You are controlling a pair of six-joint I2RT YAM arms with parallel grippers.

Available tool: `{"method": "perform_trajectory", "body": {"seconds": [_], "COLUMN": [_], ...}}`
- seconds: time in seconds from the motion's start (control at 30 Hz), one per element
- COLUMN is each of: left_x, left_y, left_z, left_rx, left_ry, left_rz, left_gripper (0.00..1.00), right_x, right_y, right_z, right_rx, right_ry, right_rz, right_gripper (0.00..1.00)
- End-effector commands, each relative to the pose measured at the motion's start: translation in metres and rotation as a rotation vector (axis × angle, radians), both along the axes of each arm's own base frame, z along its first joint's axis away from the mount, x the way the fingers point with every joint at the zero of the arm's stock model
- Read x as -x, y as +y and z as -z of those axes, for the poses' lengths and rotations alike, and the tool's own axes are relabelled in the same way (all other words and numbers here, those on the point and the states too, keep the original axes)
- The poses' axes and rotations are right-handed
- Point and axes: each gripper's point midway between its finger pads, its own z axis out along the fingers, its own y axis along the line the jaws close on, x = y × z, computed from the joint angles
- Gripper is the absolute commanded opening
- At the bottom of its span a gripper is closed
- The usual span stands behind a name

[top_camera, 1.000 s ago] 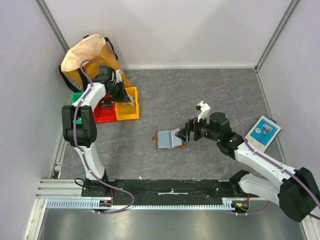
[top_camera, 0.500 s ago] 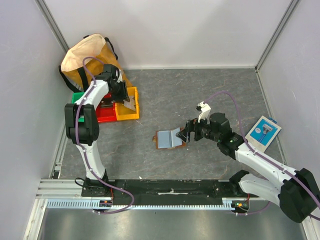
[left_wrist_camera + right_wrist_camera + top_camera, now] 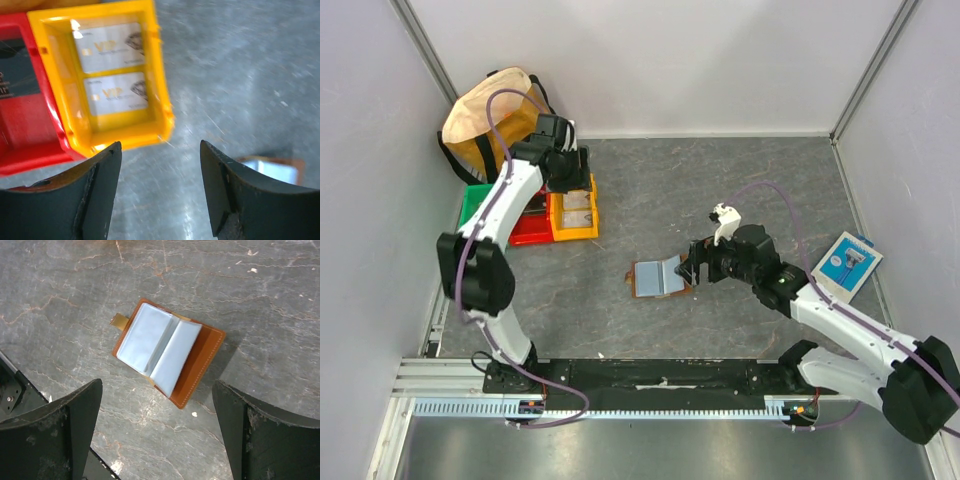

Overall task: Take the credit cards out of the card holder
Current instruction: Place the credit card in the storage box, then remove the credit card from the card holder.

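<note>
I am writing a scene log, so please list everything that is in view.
credit cards: two, whitish, flat in the yellow bin
card holder: one, brown, pale blue inside, open on the table
red bin, green bin: one each, beside the yellow bin, far left
dark flat item: one, in the red bin
bag: one, tan, far-left corner
packet: one, blue-and-white, right side
left gripper: black, open, by the yellow bin
right gripper: black, open, over the card holder

Plain pale walls (image 3: 650, 60) rise from the far, left and right edges of a grey, veined table (image 3: 720, 190); an aluminium rail (image 3: 650, 410) lines its near edge.
</note>
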Motion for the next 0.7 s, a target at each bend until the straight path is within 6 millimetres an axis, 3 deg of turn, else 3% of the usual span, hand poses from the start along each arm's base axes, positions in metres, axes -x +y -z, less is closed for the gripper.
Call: {"method": "perform_trajectory", "body": {"seconds": [0.0,0.1,0.13,0.23,0.33,0.47,0.67], "left_x": [0.043,0.081,0.097,0.135,0.156,0.163,0.150], "left_y": [-0.039,-0.068,-0.076,-0.099,-0.113,-0.128,-0.134], "left_z": [-0.066,-0.060,-0.044,-0.016,0.012,0.042,0.075], "left_rx": [0.085,0.185,0.206,0.249,0.304,0.314,0.226], "left_ry": [-0.172,-0.166,-0.132,-0.090,-0.084,-0.060,-0.055], "left_rz": [0.098,0.162,0.174,0.209,0.197,0.182,0.164], "left_gripper": [0.70,0.74,0.82,0.82,0.83,0.83,0.80], "right_x": [-0.006,-0.009,-0.010,-0.013,-0.012,-0.014,-0.011], "right_y": [0.013,0.022,0.024,0.033,0.043,0.054,0.067], "right_z": [-0.011,-0.011,-0.010,-0.002,0.007,0.017,0.031], "right_rx": [0.092,0.163,0.186,0.249,0.295,0.345,0.412], "right_ry": [-0.055,-0.079,-0.083,-0.091,-0.084,-0.084,-0.088], "right_rz": [-0.003,-0.003,-0.001,-0.010,-0.023,-0.022,-0.020], "right_gripper": [0.97,0.95,0.94,0.88,0.84,0.78,0.75]}}
